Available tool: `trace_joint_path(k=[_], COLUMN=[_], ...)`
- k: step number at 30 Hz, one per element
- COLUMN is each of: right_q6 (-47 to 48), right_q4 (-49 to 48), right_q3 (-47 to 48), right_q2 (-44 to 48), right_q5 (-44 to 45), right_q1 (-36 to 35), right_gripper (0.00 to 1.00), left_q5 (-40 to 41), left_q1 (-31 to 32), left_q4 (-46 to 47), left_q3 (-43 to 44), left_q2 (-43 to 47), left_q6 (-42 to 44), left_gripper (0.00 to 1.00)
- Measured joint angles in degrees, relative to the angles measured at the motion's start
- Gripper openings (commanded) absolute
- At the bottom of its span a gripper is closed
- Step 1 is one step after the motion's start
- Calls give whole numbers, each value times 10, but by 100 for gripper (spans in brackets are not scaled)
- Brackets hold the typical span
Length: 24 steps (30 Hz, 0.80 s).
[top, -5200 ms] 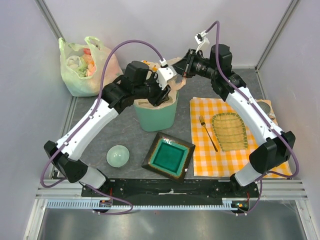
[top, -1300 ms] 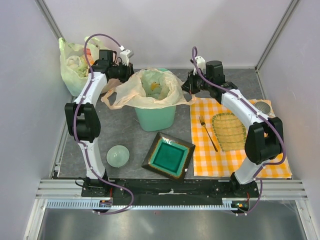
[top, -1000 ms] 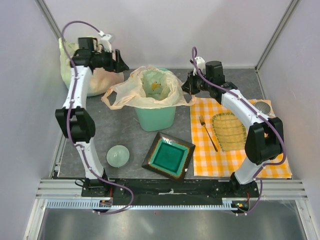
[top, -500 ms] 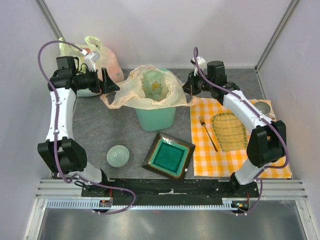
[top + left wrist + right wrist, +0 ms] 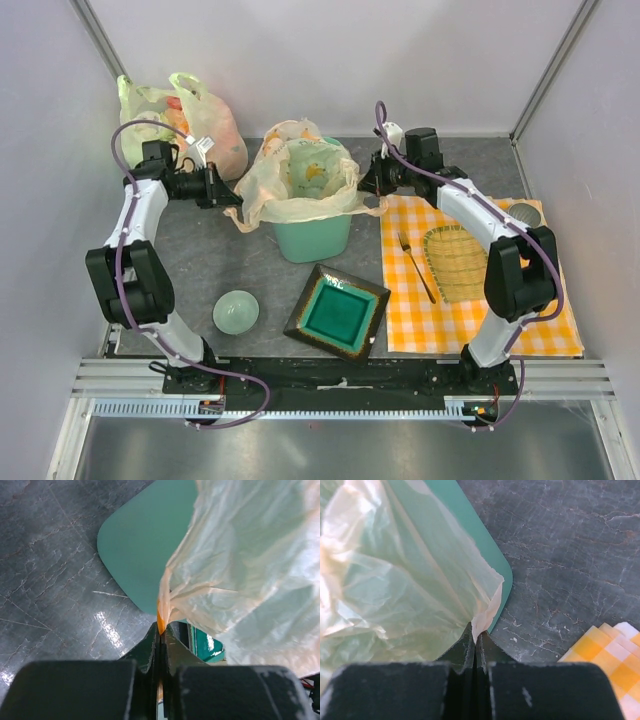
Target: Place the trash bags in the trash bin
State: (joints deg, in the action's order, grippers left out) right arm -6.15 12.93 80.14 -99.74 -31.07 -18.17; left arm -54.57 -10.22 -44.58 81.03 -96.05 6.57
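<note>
Bag point(image 5: 300, 175) sits in bin point(image 5: 312, 238) at mid-bench point(image 5: 200, 270), w/ its edges draped over the rim, hiding most of it. Left end effector point(image 5: 228, 193) is clamped on bag's left edge, right end effector point(image 5: 366, 184) on its right edge. Wrist views: bin wall partly veiled by film; inside of bag hard to make out.

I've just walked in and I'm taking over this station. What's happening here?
Two robot arms are lining the mint-green trash bin with a thin peach-cream plastic bag. The left gripper and the right gripper each pinch an edge of the bag, jaws shut, on opposite sides of the bin. The bag's mouth drapes over the rim.
</note>
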Motion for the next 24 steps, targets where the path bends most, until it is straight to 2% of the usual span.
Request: trace_joint_path(k=[11, 24], right_q6=[-6, 2], right_q4=[-42, -106], right_q3=[-9, -35], right_q2=[-34, -61], right_q5=[-1, -7], right_q1=[-8, -23], right_gripper=[0, 0], left_q5=[24, 78], left_q1=[1, 15], left_q4=[45, 80], left_q3=[-56, -53], left_q2=[-62, -126], left_q6=[3, 3], left_gripper=[2, 2])
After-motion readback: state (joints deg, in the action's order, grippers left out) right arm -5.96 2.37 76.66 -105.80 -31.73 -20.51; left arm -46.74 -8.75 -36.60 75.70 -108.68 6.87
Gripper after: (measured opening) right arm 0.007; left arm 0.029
